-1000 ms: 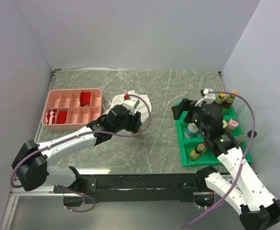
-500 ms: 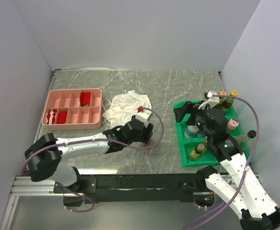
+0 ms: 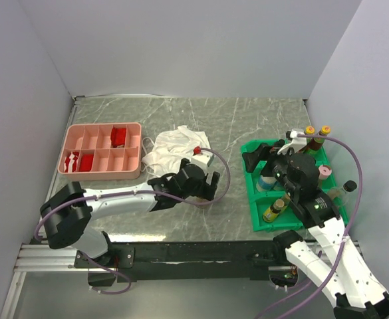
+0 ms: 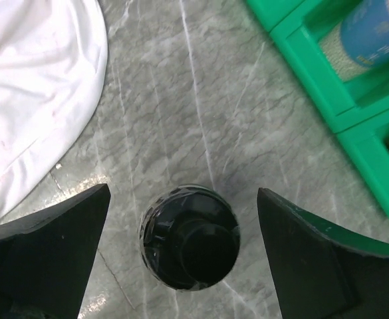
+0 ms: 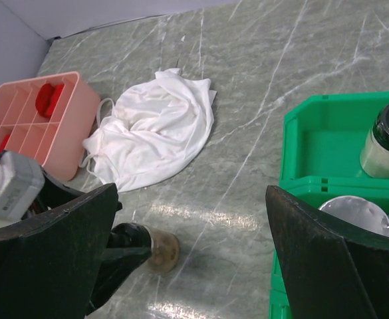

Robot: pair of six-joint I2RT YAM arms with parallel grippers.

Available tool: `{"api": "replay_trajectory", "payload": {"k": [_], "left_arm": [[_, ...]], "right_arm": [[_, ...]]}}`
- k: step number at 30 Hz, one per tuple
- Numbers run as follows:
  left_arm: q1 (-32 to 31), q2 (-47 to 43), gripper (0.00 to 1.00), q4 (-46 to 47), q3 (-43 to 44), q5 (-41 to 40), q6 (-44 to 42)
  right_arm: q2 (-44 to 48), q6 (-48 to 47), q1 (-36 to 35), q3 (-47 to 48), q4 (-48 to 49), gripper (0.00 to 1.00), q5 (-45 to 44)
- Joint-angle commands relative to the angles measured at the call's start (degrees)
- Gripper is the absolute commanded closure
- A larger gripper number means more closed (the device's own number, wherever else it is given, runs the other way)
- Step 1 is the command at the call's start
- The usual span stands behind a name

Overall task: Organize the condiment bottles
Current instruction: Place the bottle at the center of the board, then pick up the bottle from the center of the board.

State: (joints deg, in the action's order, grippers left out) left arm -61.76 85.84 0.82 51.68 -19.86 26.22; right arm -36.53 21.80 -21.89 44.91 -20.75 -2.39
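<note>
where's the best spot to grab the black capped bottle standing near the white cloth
Take the black-capped bottle by its round body just below the cap, coming from straight above. It stands upright on the table, apart from the white cloth and the green tray, so both sides are free. The left gripper hangs over it, jaws open either side.

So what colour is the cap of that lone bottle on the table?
The cap is black, clearest in the left wrist view.
</note>
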Motion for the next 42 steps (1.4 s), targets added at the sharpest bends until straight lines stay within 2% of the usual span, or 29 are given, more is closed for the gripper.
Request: {"api": "replay_trajectory", "payload": {"k": [1,6,9,10,11,12,13,16,20,22,27,32,37,42], "left_arm": [[-0.29,-4.98,0.0,-0.64,3.86,0.78,0.68],[2.42,-8.32,0.03,-7.31,9.48,2.71,-1.17],[8.91,-10.68,0.03,-10.13,13.44,9.55,-1.26],[13.63,-11.48,0.03,-10.05,13.71,11.92,-0.91],[16.29,-12.88,0.03,-9.7,13.97,17.17,-0.47],[18.93,-13.42,0.03,-9.35,14.5,18.96,-0.12],[23.65,-13.86,0.03,-9.52,14.85,19.41,-0.2],[31.66,-15.0,0.03,-10.92,16.61,22.14,-1.34],[38.81,-16.93,0.04,-11.81,16.0,22.76,-5.38],[39.61,-17.9,0.03,-11.46,13.98,17.96,-7.23],[39.7,-22.82,0.03,-1.99,3.98,17.83,-7.41],[39.7,-22.91,0.03,-6.44,5.8,11.52,-7.85],[39.78,-27.13,0.03,-3.11,2.55,12.12,-7.58],[39.7,-27.31,0.03,-4.25,2.9,11.68,-7.41]], "right_arm": [[0.85,-0.45,-0.35,0.89,-0.16,0.0,0.63],[0.5,0.17,-0.35,1.06,-0.16,0.0,2.22],[-1.08,1.04,-0.35,1.59,-1.04,0.0,5.02],[-2.04,1.22,-0.43,1.85,-1.04,0.0,6.25],[-2.4,1.4,-0.52,1.77,-0.96,0.0,6.96],[-2.75,2.01,-0.7,1.42,-0.78,0.0,7.31],[-3.62,2.36,-1.31,1.07,-0.52,0.0,7.75],[-5.73,3.16,-2.98,0.27,0.36,0.0,8.1],[-10.3,2.81,-8.5,1.23,-0.6,0.0,5.65],[-13.02,2.63,-12.46,2.11,-0.78,0.0,2.66],[-17.51,3.16,-19.66,2.29,2.37,0.0,1.16],[-25.68,3.25,-26.62,4.66,1.77,0.0,-4.1],[-33.23,2.9,-31.45,7.47,1.68,0.0,-7.97],[-37.9,2.54,-34.18,9.67,-0.6,0.0,-15.18]]}}
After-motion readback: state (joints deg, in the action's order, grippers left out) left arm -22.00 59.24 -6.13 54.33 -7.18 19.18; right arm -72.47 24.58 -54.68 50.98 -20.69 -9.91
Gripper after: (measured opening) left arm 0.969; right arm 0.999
